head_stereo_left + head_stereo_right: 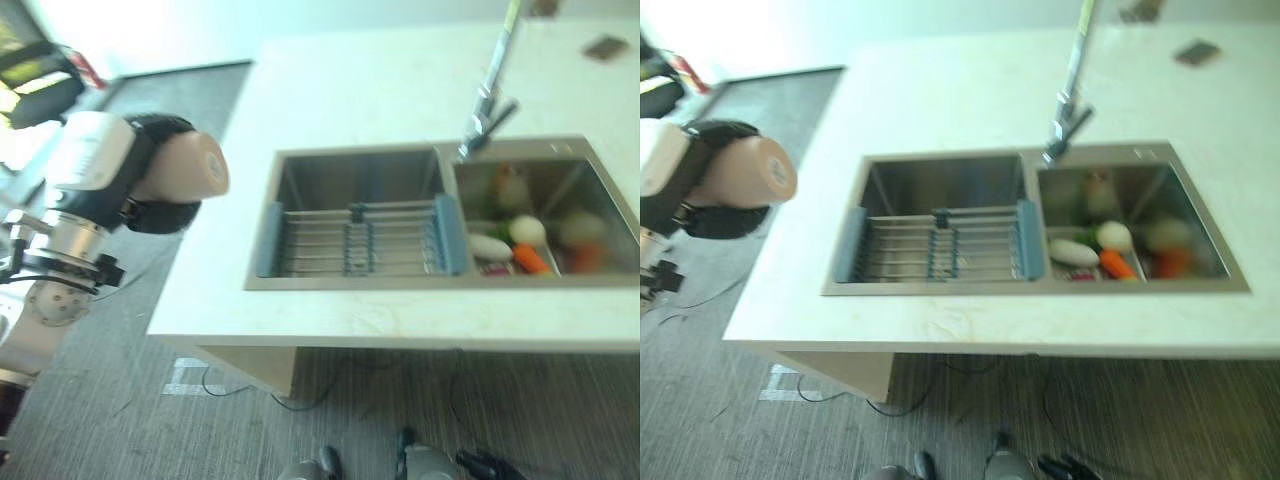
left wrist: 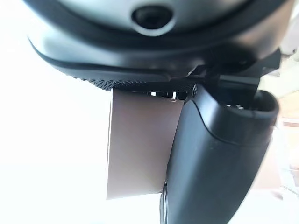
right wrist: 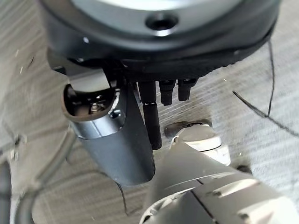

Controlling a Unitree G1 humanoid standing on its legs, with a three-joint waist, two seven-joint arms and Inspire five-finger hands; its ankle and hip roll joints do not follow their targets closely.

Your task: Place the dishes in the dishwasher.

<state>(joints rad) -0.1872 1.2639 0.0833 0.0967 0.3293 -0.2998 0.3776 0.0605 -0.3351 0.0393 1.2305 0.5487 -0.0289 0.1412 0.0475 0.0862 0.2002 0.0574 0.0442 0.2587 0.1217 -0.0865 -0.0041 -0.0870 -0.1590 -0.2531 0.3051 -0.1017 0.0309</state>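
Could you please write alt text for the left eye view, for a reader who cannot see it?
The robot's left hand holds a tan cup on its side, out past the left end of a white counter. The counter's double sink has a wire rack in the left basin and vegetables in the right, below a tap.

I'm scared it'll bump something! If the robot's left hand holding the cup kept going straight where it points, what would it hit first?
Probably the white counter. The left hand points the tan cup toward the counter's edge, though their heights are unclear.

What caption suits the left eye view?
Left hand holds a cup beside the counter; rack in the sink.
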